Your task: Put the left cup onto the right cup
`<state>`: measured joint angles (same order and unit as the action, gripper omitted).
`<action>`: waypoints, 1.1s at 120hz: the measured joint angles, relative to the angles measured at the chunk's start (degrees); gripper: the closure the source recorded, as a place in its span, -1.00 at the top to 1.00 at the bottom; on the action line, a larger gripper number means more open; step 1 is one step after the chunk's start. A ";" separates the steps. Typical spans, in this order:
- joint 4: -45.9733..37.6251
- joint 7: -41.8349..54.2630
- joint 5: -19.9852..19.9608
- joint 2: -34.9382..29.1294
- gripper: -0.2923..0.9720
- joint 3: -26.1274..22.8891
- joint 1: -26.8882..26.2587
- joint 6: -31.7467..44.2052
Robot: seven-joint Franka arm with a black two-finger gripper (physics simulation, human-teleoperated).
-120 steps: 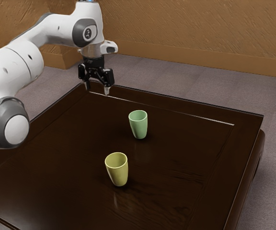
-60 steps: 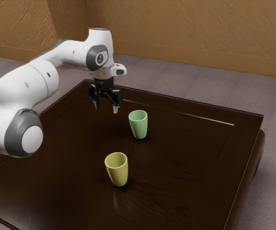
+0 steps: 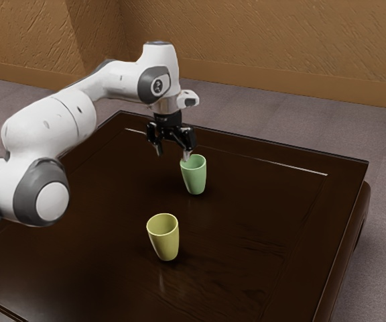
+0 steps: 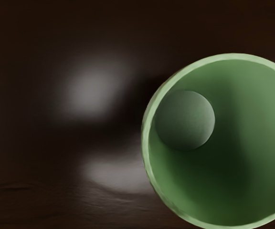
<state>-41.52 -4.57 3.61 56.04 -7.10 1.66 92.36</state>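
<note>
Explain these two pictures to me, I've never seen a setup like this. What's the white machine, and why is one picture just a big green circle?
The white machine is a robot arm in a computer simulation. The black claw at its end is its gripper.

The wider picture comes from a camera standing beside the arm. It shows a dark wooden table with two upright cups standing apart on it. A green cup is farther back and a yellow cup is nearer the camera. The gripper is open, just above the green cup's rim, and holds nothing.

The other picture comes from a camera on the arm's hand, looking down. The big green circle is that same green cup seen from above. The round patch inside is its bottom, and the cup looks empty.
</note>
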 joint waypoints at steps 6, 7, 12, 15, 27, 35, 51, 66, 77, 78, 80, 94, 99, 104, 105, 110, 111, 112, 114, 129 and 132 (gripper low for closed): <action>1.43 -0.55 0.08 1.04 0.54 -0.01 -0.45 0.16; 1.60 -0.64 0.09 1.18 0.54 -0.03 -0.51 0.19; 2.16 -1.06 0.14 1.72 0.54 -0.03 -0.84 0.37; 2.34 -1.29 0.16 1.97 0.54 -0.06 -0.99 0.54; 2.44 -2.14 0.17 2.38 0.54 -0.13 -1.10 1.10; 2.14 -2.62 0.17 2.44 0.54 -0.05 -0.99 1.41; 1.80 -3.46 0.17 2.46 0.54 0.07 -0.69 1.82; 1.92 -4.06 0.23 2.47 0.54 0.55 -0.60 2.39; 1.93 -4.39 0.56 2.48 0.54 0.76 -0.33 3.29; 1.92 -4.42 0.58 2.49 0.54 0.77 -0.31 3.37; 1.90 -4.48 0.63 2.59 0.54 0.77 -0.27 3.52; 1.86 -4.84 0.80 3.52 0.54 0.77 -0.13 4.28; 1.83 -4.96 0.83 3.83 0.54 0.74 -0.14 4.47; 1.82 -5.08 0.84 4.19 0.54 0.71 -0.15 4.62; 1.81 -5.10 0.84 4.25 0.54 0.70 -0.14 4.64; 1.74 -5.21 0.85 4.49 0.54 0.69 -0.13 4.76; 1.68 -5.23 0.85 4.54 0.54 0.69 -0.14 4.79; 1.63 -5.25 0.86 4.58 0.54 0.69 -0.14 4.81; 1.55 -5.30 0.86 4.65 0.54 0.69 -0.13 4.86; 0.96 -5.57 0.87 4.94 0.53 0.64 -0.11 5.45; 0.87 -5.62 0.87 4.95 0.51 0.62 -0.12 5.55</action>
<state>-40.65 -10.20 4.48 60.99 -6.47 1.54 97.90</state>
